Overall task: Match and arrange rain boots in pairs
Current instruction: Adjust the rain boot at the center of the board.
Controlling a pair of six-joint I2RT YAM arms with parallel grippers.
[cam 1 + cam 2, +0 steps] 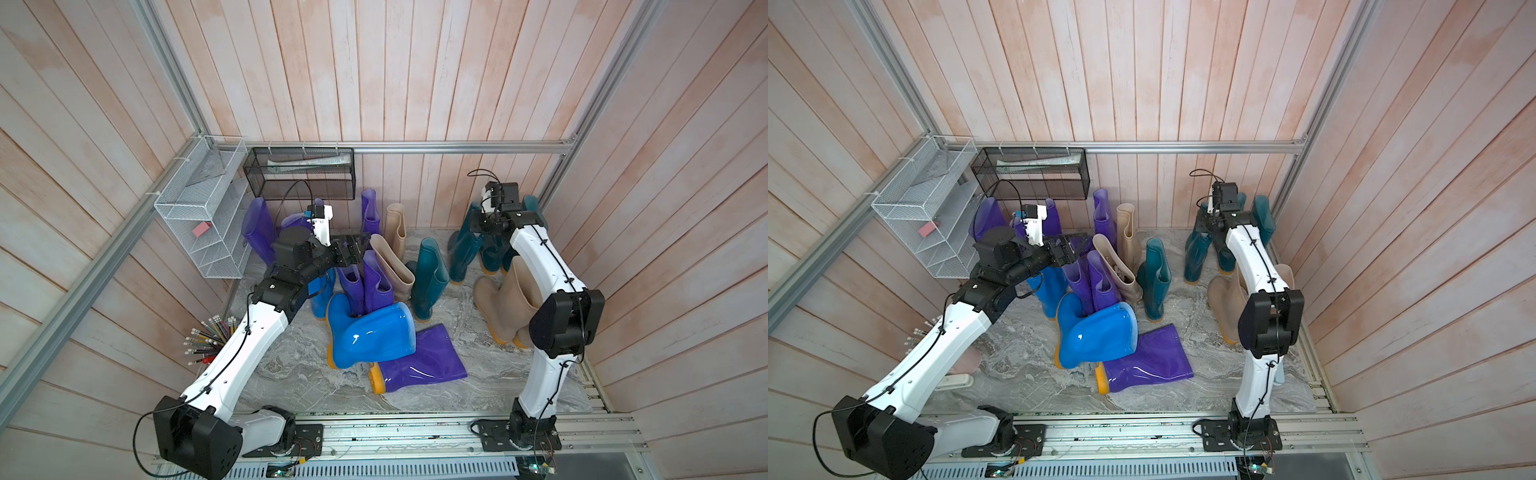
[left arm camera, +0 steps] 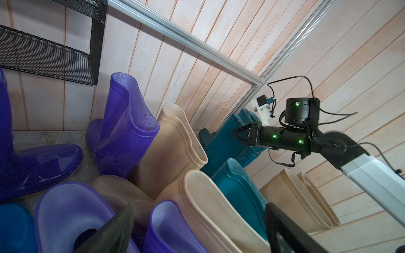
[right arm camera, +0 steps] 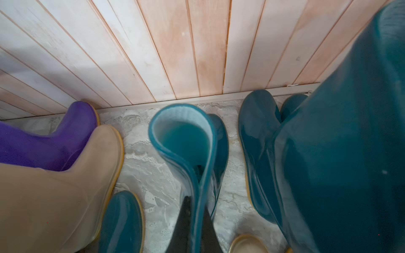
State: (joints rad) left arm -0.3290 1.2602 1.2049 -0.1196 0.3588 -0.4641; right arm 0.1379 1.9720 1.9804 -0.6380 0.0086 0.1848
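The right hand (image 3: pixel 197 221) is clamped on the top rim of a dark teal boot (image 3: pixel 184 140), with a finger on either side of the shaft wall. That boot stands upright near the far right corner of the counter (image 1: pixel 299 365), beside other teal boots (image 3: pixel 328 153). The left hand (image 1: pixel 358 248) hangs with its fingers wide apart and empty over upright purple boots (image 1: pixel 365 286). Toward the front edge, a bright blue boot (image 1: pixel 370 332) lies on its side, overlapping a fallen purple boot (image 1: pixel 424 361). Two beige boots (image 1: pixel 505 307) stand by the right edge.

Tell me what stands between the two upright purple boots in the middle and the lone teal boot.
A beige boot, tilted, sits between the purple boots and the lone teal boot, shown in both top views.
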